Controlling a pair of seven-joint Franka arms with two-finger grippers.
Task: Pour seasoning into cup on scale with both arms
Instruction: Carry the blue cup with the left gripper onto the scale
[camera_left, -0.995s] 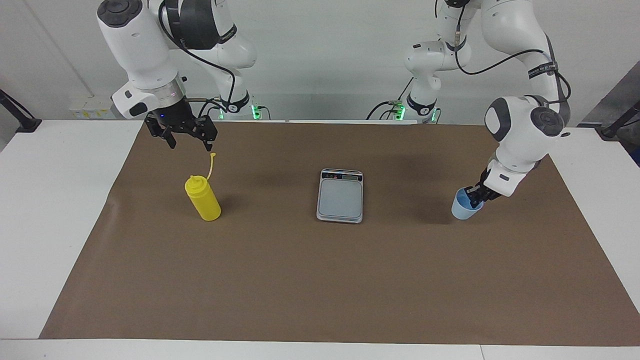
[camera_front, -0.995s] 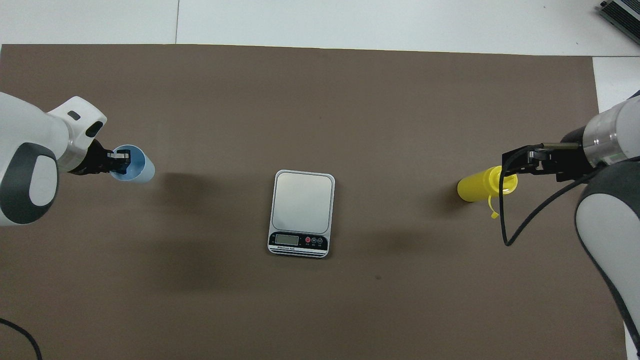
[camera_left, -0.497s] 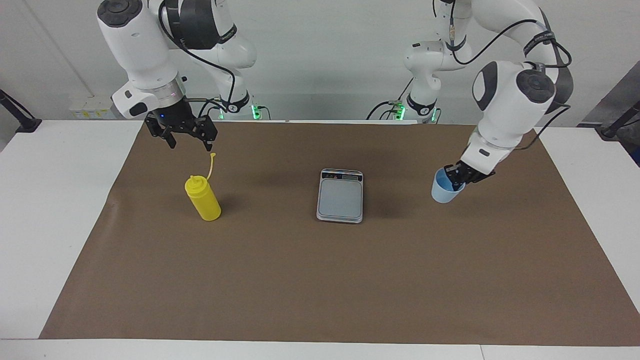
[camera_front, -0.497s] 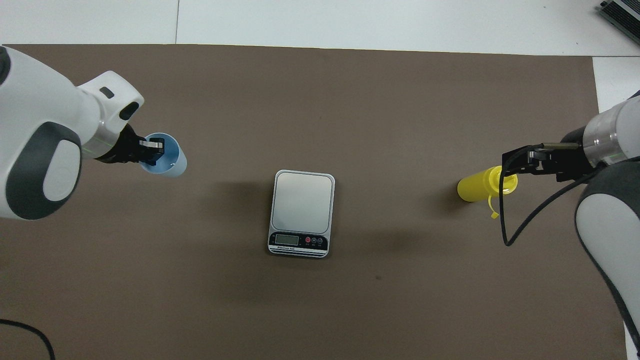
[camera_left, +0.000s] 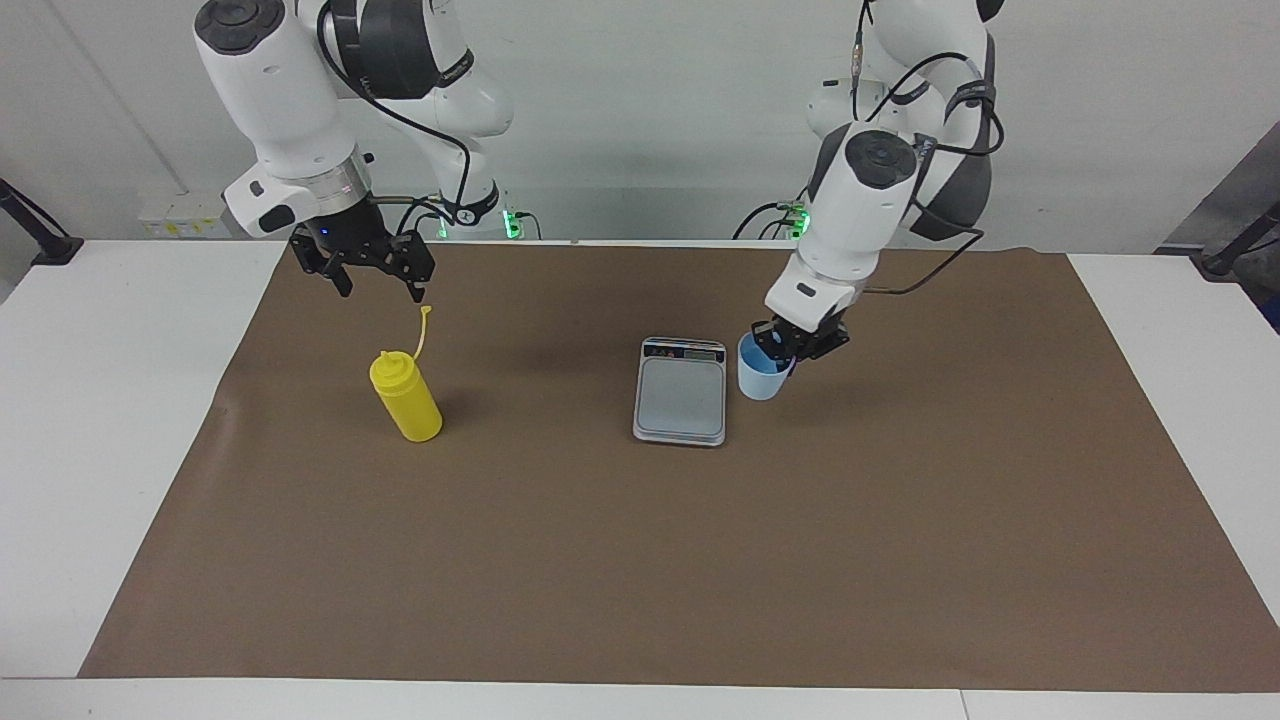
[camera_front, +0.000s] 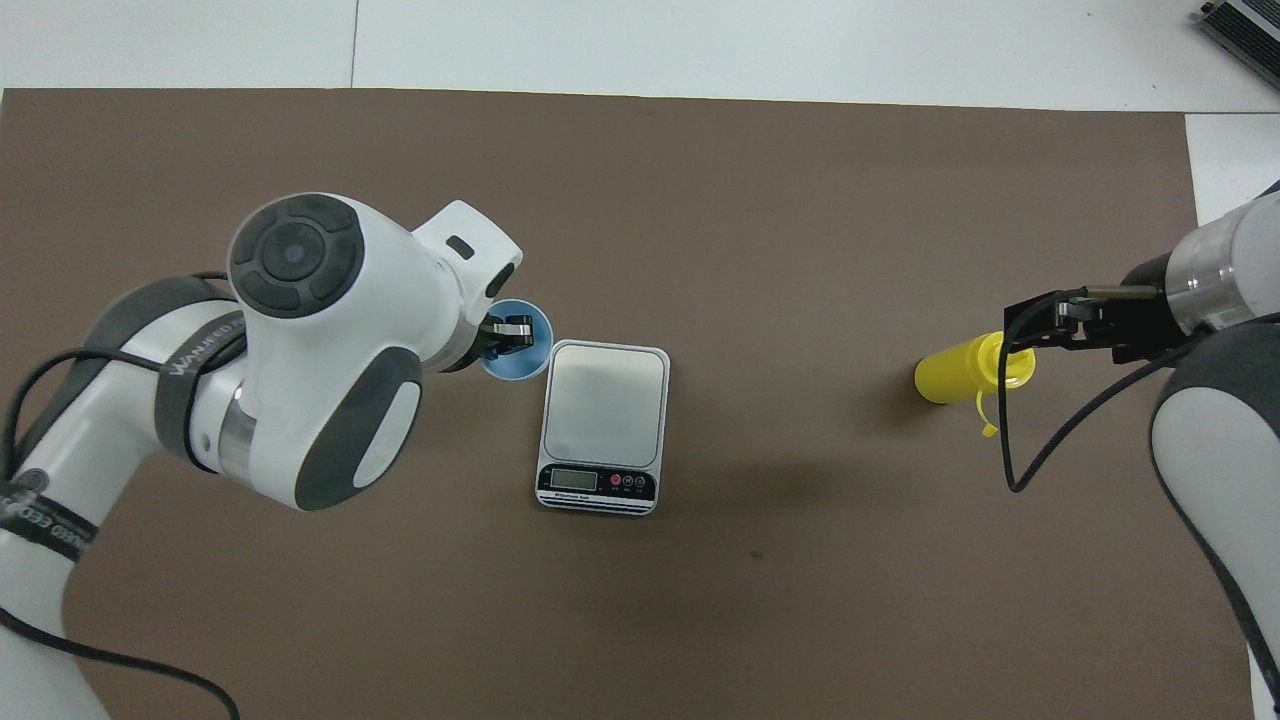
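Note:
The pale blue cup (camera_left: 760, 378) hangs tilted from my left gripper (camera_left: 778, 350), which is shut on its rim, one finger inside. The cup is a little above the mat, right beside the silver-grey scale (camera_left: 680, 395), at the scale's edge toward the left arm's end. The overhead view shows the cup (camera_front: 520, 358), left gripper (camera_front: 510, 335) and scale (camera_front: 605, 400). The yellow seasoning bottle (camera_left: 405, 397) stands upright toward the right arm's end, cap strap sticking up. My right gripper (camera_left: 380, 288) is open and empty, raised above the bottle's top. The overhead view shows the bottle (camera_front: 950, 372) and right gripper (camera_front: 1030, 330).
A brown mat (camera_left: 640, 560) covers most of the white table (camera_left: 100, 400). The scale's display strip (camera_left: 683, 351) faces the robots. Nothing else stands on the mat.
My left arm lifted the cup off the mat and carried it from the left arm's end of the table to the scale's edge. The right arm has not moved.

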